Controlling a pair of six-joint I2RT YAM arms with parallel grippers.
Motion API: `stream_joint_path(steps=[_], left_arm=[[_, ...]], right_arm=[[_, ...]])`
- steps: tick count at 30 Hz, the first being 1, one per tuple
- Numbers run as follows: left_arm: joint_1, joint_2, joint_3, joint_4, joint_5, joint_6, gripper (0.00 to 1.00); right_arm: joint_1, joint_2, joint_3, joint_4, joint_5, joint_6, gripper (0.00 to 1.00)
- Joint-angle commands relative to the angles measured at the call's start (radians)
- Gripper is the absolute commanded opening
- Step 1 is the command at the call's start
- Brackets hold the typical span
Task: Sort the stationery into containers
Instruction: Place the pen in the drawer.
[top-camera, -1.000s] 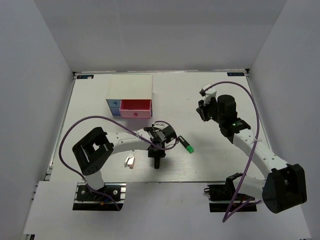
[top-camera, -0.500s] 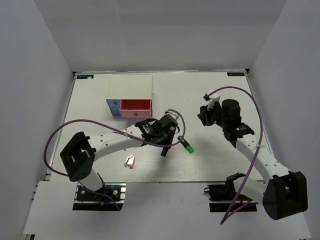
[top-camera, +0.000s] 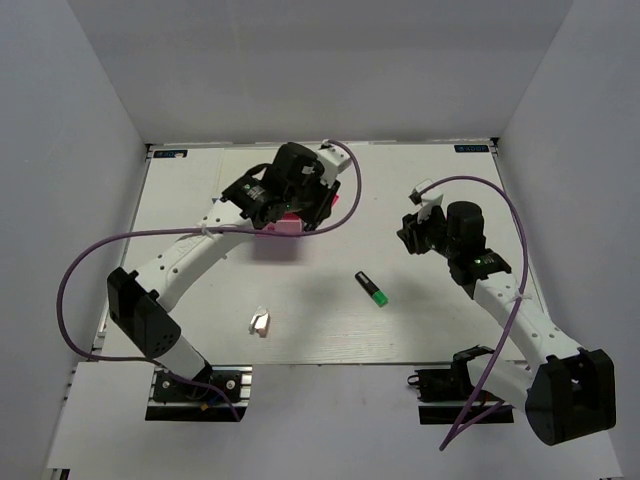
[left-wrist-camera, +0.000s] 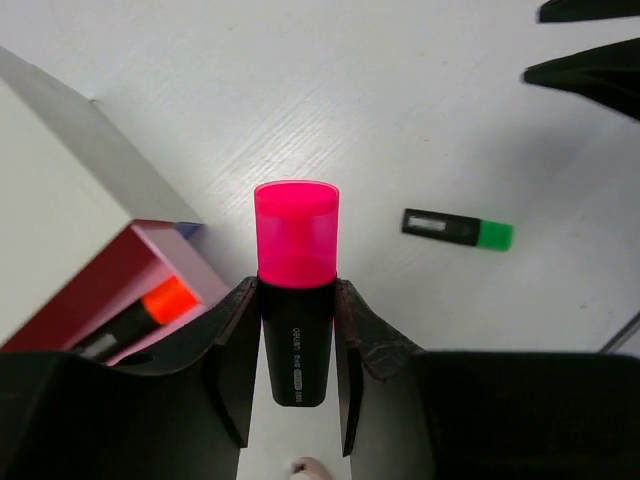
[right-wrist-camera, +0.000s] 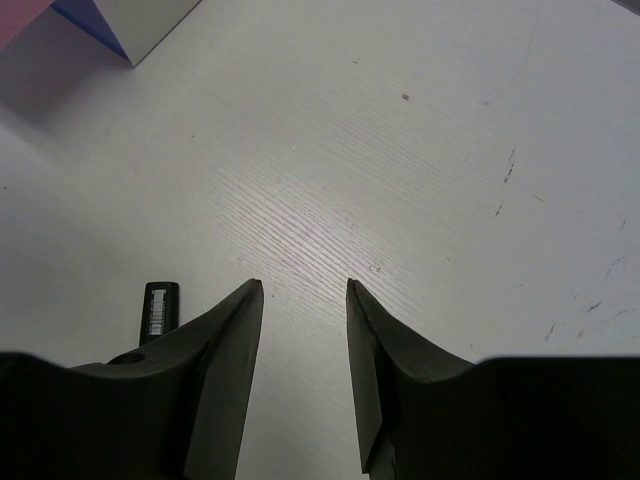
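**Pink highlighter over the drawer, drop not yet made**

Step in hand: placing, as I read it. The left gripper (left-wrist-camera: 297, 292) is clamped on the pink highlighter (left-wrist-camera: 296, 270), fingers on the black barrel, cap pointing away from the wrist. In the top view the left arm is stretched out to the white-topped box (top-camera: 262, 165), with its head over the pink drawer (top-camera: 283, 227).

- The pink drawer is pulled out. The wrist view shows the orange highlighter (left-wrist-camera: 150, 308) already lying inside.
- From the wrist camera, the held marker looks beside the drawer's front corner rather than squarely over the cavity. I can't tell the height above the rim.
- The green highlighter (top-camera: 372, 290) lies flat on the table (top-camera: 450, 320), well clear of the box, between the two arms.
- The white clip piece (top-camera: 260, 322) is on the table near the front edge, on the left side.
- The right gripper (right-wrist-camera: 302, 290) has its jaws apart with nothing between them. It hovers over bare table, and the butt end of the green highlighter is just in frame beside its left finger.

Next move, my judgement: shift the left wrist so the barrel sits over the open cavity, roughly parallel to the orange one, then lower it and let go. The drawer is narrow, so a crooked drop could hang on the rim or land on the orange cap. The green one looks like the right arm's pickup.
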Motion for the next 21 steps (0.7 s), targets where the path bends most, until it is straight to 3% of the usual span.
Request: stream_joint_path(steps=[1,7,12,21], left_arm=[[0.084,-0.010,0.019,-0.021,0.108,0.170,0.00],[0.181,0.015,0.052,-0.007,0.185,0.322,0.00],[0.231,0.004,-0.017,0.051,0.204,0.441,0.00],[0.314,-0.014,-0.148,0.197,0.105,0.509,0.00]], right_arm=[[-0.008,-0.023,-0.005,0.021,-0.011,-0.016,0.45],[-0.014,-0.023,-0.007,0.022,-0.011,-0.028,0.45],[-0.017,-0.016,-0.010,0.025,-0.009,-0.033,0.45],[-0.024,-0.004,-0.005,0.022,-0.009,-0.039,0.45]])
